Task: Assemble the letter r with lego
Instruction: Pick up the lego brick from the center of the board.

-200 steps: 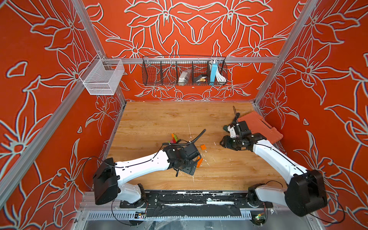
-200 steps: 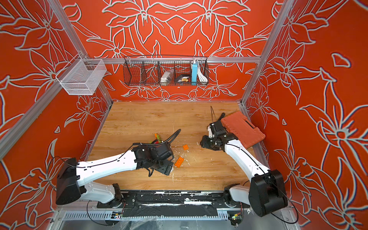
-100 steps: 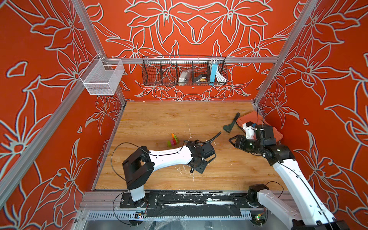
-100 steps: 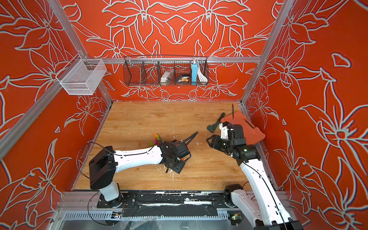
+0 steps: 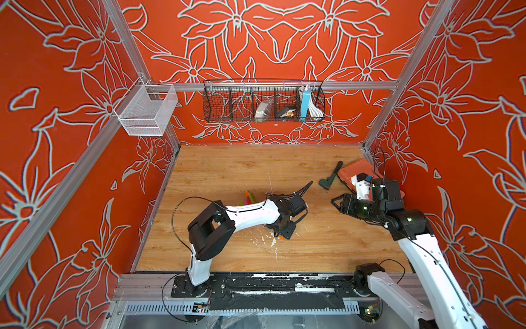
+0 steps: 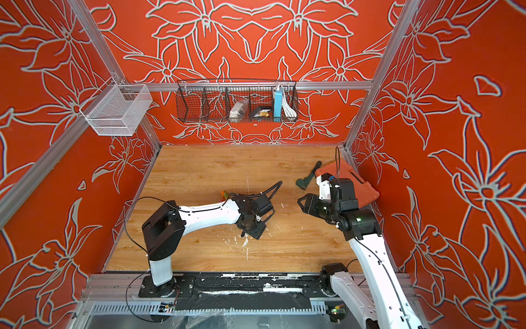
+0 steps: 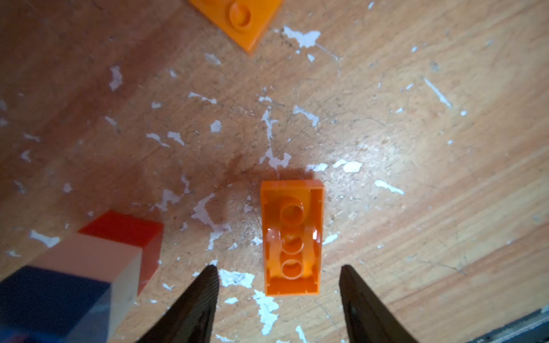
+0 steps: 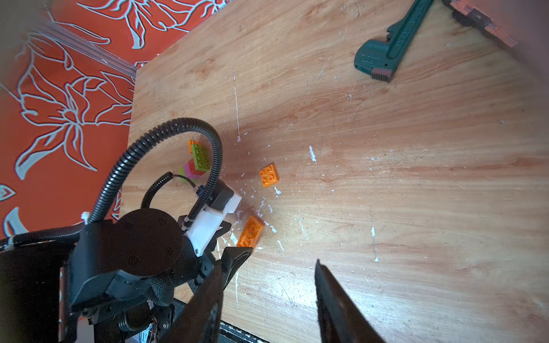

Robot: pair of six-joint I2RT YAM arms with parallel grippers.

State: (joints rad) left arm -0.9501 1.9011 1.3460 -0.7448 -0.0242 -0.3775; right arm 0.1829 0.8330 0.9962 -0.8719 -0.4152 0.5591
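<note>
Noting wooden table (image 5: 227,171), mid-front: left gripper (image 7: 278,267) pointing down, parted, holding nothing. Flanking one end of orange brick (image 7: 292,237), flat on table, hollow side up, long axis in line with fingers, clear gap either side. Judging squeeze across short width next. Right gripper (image 8: 282,255) well apart, parted, empty. Left far nearer.

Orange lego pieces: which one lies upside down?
The orange brick at the open left gripper, hollow underside up; the orange plate farther off shows its studs.
</note>
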